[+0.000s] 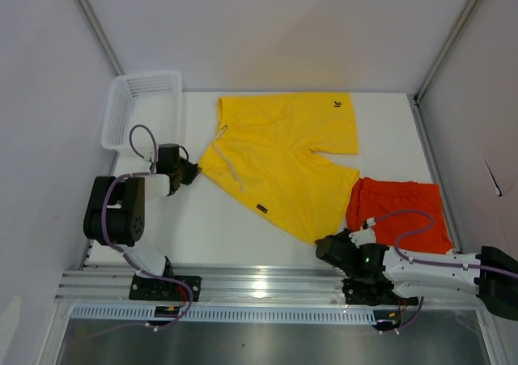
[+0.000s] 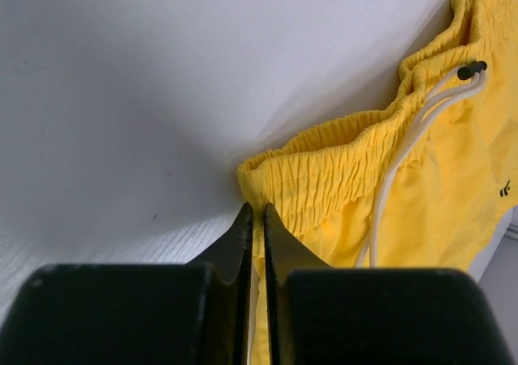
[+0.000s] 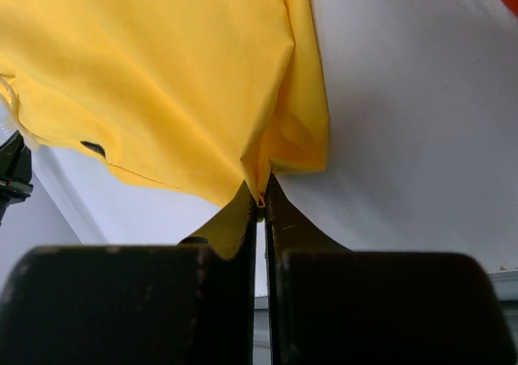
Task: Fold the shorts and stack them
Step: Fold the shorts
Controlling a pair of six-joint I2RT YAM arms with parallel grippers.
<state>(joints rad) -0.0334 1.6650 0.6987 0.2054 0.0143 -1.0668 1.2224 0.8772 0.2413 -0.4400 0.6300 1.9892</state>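
Observation:
The yellow shorts (image 1: 279,154) lie spread across the middle of the table, waistband to the left with a white drawstring (image 1: 231,164). My left gripper (image 1: 194,171) is shut on the waistband corner (image 2: 267,179) of the yellow shorts. My right gripper (image 1: 325,246) is shut on the near leg hem (image 3: 279,150) of the same shorts, pinching a fold of fabric. The orange-red shorts (image 1: 401,211) lie flat at the right, partly under the yellow leg and behind my right arm.
A white mesh basket (image 1: 139,106) stands at the table's back left corner. The metal rail (image 1: 259,284) runs along the near edge. Grey walls close in on both sides.

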